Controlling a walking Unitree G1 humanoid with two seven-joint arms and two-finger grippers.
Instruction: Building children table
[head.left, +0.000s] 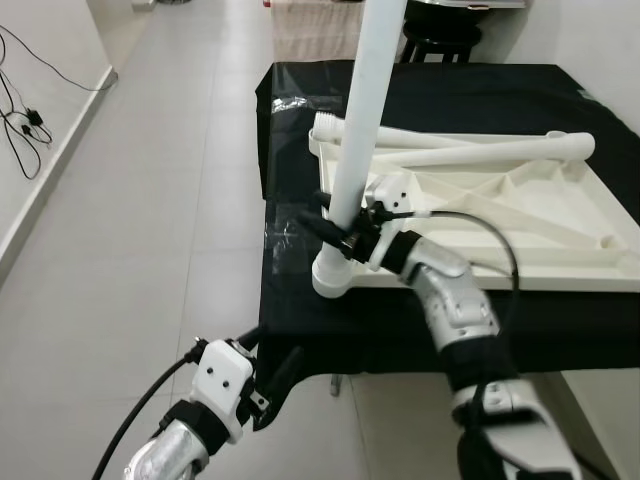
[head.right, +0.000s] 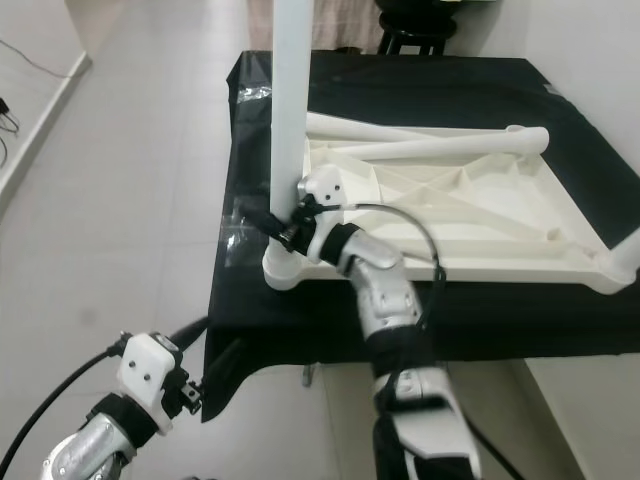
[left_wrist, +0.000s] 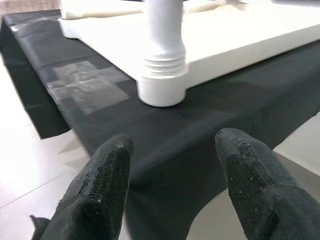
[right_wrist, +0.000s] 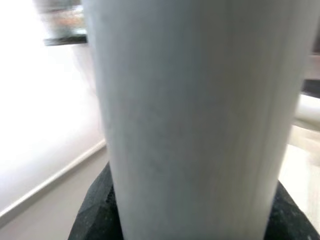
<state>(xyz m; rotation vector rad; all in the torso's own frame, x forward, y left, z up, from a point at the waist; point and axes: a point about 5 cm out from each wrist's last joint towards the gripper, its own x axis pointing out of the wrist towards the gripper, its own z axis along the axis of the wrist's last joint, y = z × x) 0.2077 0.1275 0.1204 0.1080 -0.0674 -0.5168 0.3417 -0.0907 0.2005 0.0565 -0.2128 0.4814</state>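
A white plastic tabletop (head.left: 540, 250) lies upside down on a black-draped table (head.left: 300, 290). A white leg (head.left: 362, 100) stands upright in the corner socket (head.left: 331, 278) nearest me, its threaded base (left_wrist: 162, 65) seated in the socket. My right gripper (head.left: 337, 228) is shut on this leg just above the socket, and the leg (right_wrist: 195, 120) sits between its dark fingers. Two more white legs (head.left: 470, 148) lie across the tabletop's far side. My left gripper (head.left: 272, 372) hangs open below the table's near edge, its fingers (left_wrist: 100, 190) apart with nothing between them.
The black cloth (left_wrist: 100, 130) drapes over the table's near-left corner. Pale tiled floor (head.left: 150, 250) lies to the left, with cables (head.left: 25, 120) along the wall. A dark stool (head.left: 440, 42) stands beyond the table's far end.
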